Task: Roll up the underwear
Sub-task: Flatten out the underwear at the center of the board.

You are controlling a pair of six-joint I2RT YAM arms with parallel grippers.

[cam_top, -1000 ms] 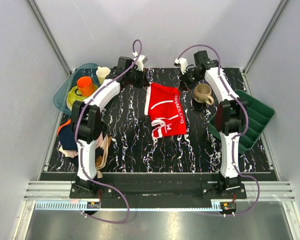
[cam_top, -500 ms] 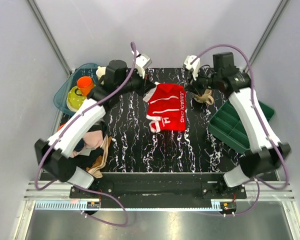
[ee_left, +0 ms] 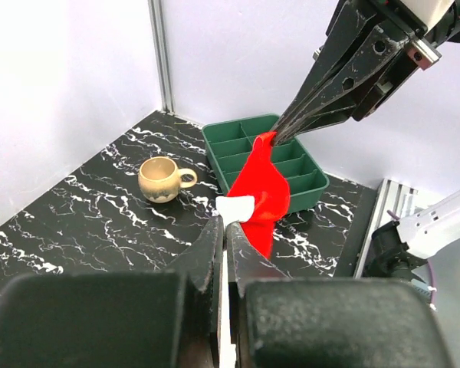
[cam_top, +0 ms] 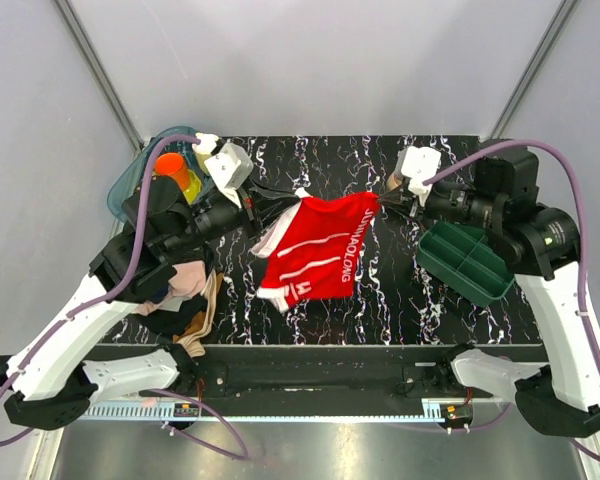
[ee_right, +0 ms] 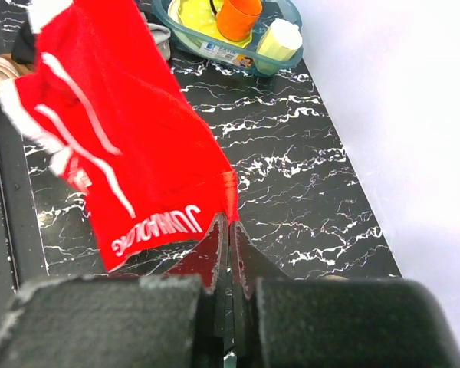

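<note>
The red underwear [cam_top: 320,250] with white trim and white lettering hangs in the air above the middle of the black marbled table [cam_top: 400,300]. My left gripper [cam_top: 292,194] is shut on its white-trimmed left corner [ee_left: 236,207]. My right gripper [cam_top: 380,201] is shut on its right corner [ee_right: 228,184]. The fabric is stretched between the two and droops toward the near side. In the right wrist view the lettering [ee_right: 157,230] faces the camera upside down.
A teal basin [cam_top: 140,185] with an orange cup [cam_top: 175,172] and a cream cup stands at the back left. A green compartment tray [cam_top: 465,262] lies at the right. Beige and dark garments [cam_top: 185,300] are piled at the left. A tan mug [ee_left: 162,178] shows in the left wrist view.
Both arms have risen and drawn toward the near side, lifting the underwear off the table. It now hangs stretched between the two grippers.
</note>
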